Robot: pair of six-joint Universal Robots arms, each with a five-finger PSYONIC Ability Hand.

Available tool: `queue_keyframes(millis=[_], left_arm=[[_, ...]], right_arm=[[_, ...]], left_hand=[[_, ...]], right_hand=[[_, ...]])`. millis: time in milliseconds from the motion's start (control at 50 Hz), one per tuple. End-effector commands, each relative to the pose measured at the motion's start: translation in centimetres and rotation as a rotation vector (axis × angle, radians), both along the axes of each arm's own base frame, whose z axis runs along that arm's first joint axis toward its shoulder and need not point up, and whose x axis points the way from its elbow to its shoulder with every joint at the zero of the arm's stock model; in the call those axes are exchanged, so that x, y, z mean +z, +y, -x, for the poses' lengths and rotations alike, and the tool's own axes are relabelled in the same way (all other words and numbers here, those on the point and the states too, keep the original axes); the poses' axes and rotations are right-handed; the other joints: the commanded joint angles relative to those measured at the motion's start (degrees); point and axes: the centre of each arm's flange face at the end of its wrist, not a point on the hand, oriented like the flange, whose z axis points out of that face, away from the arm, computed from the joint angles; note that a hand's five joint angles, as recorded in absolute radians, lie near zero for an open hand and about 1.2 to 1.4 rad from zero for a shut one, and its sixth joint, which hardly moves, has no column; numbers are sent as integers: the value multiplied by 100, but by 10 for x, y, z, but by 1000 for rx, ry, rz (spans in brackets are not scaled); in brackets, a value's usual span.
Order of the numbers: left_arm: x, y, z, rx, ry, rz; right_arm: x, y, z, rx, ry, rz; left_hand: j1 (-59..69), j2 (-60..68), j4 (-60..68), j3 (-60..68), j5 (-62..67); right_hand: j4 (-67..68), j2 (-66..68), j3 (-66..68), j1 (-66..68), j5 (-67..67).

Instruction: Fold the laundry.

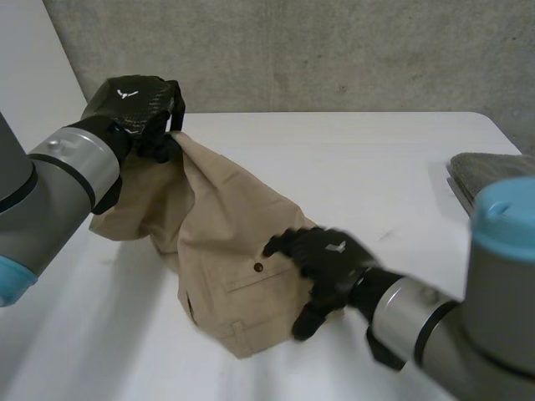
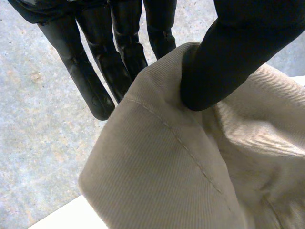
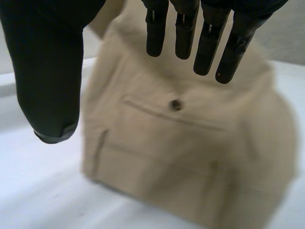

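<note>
light: bright, even | shadow: soft beneath tan trousers point(image 1: 226, 251) on white table point(image 1: 359, 159)

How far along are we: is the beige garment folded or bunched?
Bunched: beige garment heaps unevenly, left hand pinching one end up.

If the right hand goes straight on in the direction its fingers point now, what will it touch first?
Most likely the beige trousers, around the buttoned pocket. The right hand is open and points at that panel, with nothing between them. How wide the gap is, I cannot judge.
</note>
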Motion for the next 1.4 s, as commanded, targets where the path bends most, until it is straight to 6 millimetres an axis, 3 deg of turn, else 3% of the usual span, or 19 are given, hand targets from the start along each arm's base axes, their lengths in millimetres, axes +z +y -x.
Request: queue_keyframes(millis=[20,140,320,540,600,640,680,700,780,840,860,940,1100,1160,1220,1240,1320,1400], left_arm=[[3,-6,3,1,9,11],[0,-7,4,1,6,4],[-8,-11,5,3,-5,-15],[-10,-16,6,4,-7,-16],[-9,-18,5,7,-5,-13],[-9,-18,5,9,-6,-15],[-10,-18,4,10,-7,-16],[-9,-18,4,10,-6,-15],[-8,-19,3,15,-5,-12],[-5,-18,3,15,0,-5],[-4,-17,3,14,3,-2],[-2,-15,3,10,4,1],[-6,-8,5,-6,-3,-16],[-9,-6,6,-8,-10,-26],[-10,-5,6,-9,-9,-27],[-9,-6,7,-9,-7,-23],[-4,-8,6,-3,0,-11],[-1,-7,6,-3,6,0]], right_arm=[[-34,29,-34,72,8,-37],[-54,43,-59,102,38,-22],[-74,28,-78,23,62,43],[-94,30,-99,52,67,57],[-97,26,-103,46,73,84],[-98,23,-105,35,81,115],[-98,20,-105,26,85,139],[-94,16,-105,3,87,165],[-84,9,-100,-32,83,190],[-55,4,-93,-47,43,227],[-38,-4,-86,-58,30,255],[-14,-38,-59,-70,74,333],[-1,-80,-19,-39,294,400],[-4,-88,-3,-63,349,338],[-10,-82,-2,-81,319,271],[-15,-74,-6,-82,270,216],[-24,-46,-21,-67,158,93],[-31,-21,-33,-1,107,19]], left_hand=[[1413,1156,1132,1164,1455],[1413,1156,1132,1164,1455],[1413,1156,1132,1164,1455],[1413,1156,1132,1164,1455],[1413,1156,1132,1164,1455],[1413,1156,1132,1164,1455],[1413,1156,1132,1164,1455],[1413,1156,1132,1164,1455],[1413,1156,1132,1164,1455],[1413,1156,1132,1164,1455],[1413,1156,1132,1164,1455],[1413,1156,1132,1164,1455],[1413,1156,1132,1164,1455],[1413,1156,1132,1164,1455],[1413,1156,1132,1164,1455],[1413,1156,1132,1164,1455],[1413,1156,1132,1164,1455],[1413,1156,1132,1164,1455]], right_hand=[[212,254,211,509,235],[212,253,211,509,235],[313,354,312,610,336],[666,707,664,962,688],[1572,1613,1570,1869,1595],[2847,2888,2846,3144,2870],[4927,4969,4926,5224,4950],[5932,5973,5931,6229,5955],[5942,5983,5941,6239,5965],[5942,5983,5941,6239,5965],[5942,5983,5941,6239,5965],[5942,5983,5941,6239,5965],[5942,5983,5941,6239,5965],[5942,5983,5941,6239,5965],[4509,4550,4507,4805,4531],[3120,3161,3118,3416,3142],[776,818,775,1073,799],[-326,-285,-327,-29,-303]])
